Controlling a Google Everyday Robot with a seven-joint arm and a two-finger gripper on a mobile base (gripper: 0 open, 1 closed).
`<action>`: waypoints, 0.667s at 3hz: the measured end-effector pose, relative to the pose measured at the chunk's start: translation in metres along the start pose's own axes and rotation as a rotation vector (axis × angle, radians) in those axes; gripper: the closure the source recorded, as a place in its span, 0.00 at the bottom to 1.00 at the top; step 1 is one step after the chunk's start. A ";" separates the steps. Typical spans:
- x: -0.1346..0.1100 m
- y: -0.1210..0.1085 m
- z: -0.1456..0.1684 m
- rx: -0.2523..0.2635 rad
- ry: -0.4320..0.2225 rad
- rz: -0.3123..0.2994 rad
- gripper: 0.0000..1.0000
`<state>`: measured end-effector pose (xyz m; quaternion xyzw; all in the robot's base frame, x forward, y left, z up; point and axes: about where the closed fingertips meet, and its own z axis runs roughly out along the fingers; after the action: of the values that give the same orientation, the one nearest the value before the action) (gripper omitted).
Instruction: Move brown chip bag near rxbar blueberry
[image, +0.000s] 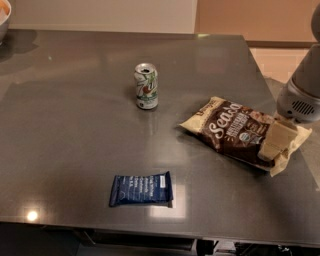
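Camera view | gripper (272, 142) on cream end of brown chip bag (227, 131), grip state can't tell | bag prob. light, crinkly, soft: hold end seam | rxbar blueberry (141, 188) well apart

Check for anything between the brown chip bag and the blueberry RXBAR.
Nothing visible: only bare tabletop lies between the brown chip bag and the rxbar blueberry. The can stands behind that path. The gripper is at the bag's right end.

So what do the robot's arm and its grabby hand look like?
The arm is smooth, rounded and pale grey, with a little patch of dark vent slots near its end. The gripper below it is cream-coloured, flat and blocky. It sits at the right of the view, over one end of the chip bag. No cables show.
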<state>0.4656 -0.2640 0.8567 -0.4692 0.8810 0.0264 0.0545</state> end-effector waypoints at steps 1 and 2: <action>-0.006 0.004 -0.009 -0.016 -0.022 -0.011 0.64; -0.015 0.014 -0.024 -0.032 -0.061 -0.037 0.87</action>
<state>0.4603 -0.2459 0.8823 -0.4852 0.8696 0.0538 0.0740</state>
